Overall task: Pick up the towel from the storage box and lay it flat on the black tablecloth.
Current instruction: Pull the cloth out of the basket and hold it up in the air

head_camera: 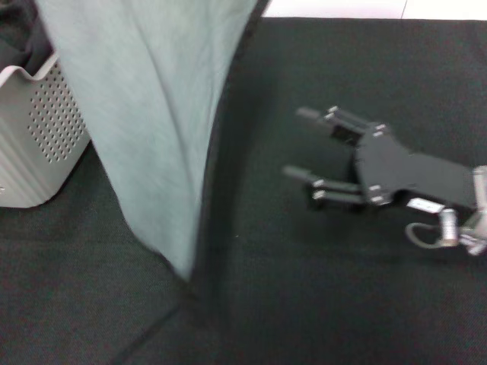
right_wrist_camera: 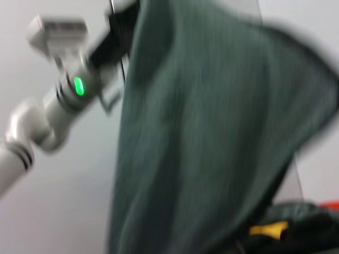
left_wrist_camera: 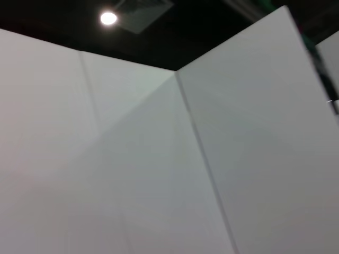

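The grey-green towel (head_camera: pixel 152 114) hangs lifted, its lowest corner just above the black tablecloth (head_camera: pixel 342 296), to the right of the storage box (head_camera: pixel 38 137). In the right wrist view the towel (right_wrist_camera: pixel 201 137) hangs from my left gripper (right_wrist_camera: pixel 121 29), which is shut on its top edge. An orange-yellow tag (right_wrist_camera: pixel 269 230) shows low down. My left gripper is above the head view's frame. My right gripper (head_camera: pixel 298 144) is open and empty, well above the cloth, to the right of the towel with its fingers pointing at it.
The light grey perforated box stands at the left edge with dark fabric (head_camera: pixel 19 34) in it. The tablecloth has a crease (head_camera: pixel 152 334) below the towel. The left wrist view shows only white partition walls (left_wrist_camera: pixel 159 159) and a ceiling lamp.
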Tool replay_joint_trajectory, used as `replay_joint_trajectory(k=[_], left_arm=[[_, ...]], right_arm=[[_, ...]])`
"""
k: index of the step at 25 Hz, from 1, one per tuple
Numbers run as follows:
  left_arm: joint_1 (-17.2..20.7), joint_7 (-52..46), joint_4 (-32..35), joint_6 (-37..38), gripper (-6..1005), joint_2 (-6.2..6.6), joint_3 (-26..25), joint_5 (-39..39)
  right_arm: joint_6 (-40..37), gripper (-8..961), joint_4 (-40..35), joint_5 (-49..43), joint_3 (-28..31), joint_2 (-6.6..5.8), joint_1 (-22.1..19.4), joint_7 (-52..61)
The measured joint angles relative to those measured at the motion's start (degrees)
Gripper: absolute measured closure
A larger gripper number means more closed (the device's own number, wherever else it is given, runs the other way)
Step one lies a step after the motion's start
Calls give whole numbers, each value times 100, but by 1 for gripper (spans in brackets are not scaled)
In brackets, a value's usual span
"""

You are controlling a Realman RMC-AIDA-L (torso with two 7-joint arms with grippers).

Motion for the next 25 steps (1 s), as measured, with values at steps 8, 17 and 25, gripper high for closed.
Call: replay_joint_trajectory(k=[8,17,25], left_arm=[[-113,679,-779,1022,982,-10,352,-221],[-229,1412,-1923,1949,982,54,362,-539],[-268,1589,-2480,2038,982,37,338,-698]], right_arm=[[-1173,98,576,-16,735,-50,-54,48],[-1134,100,630,-22,743,-116,122,140],[-1108,99,693,-33,723,-181,237,274]])
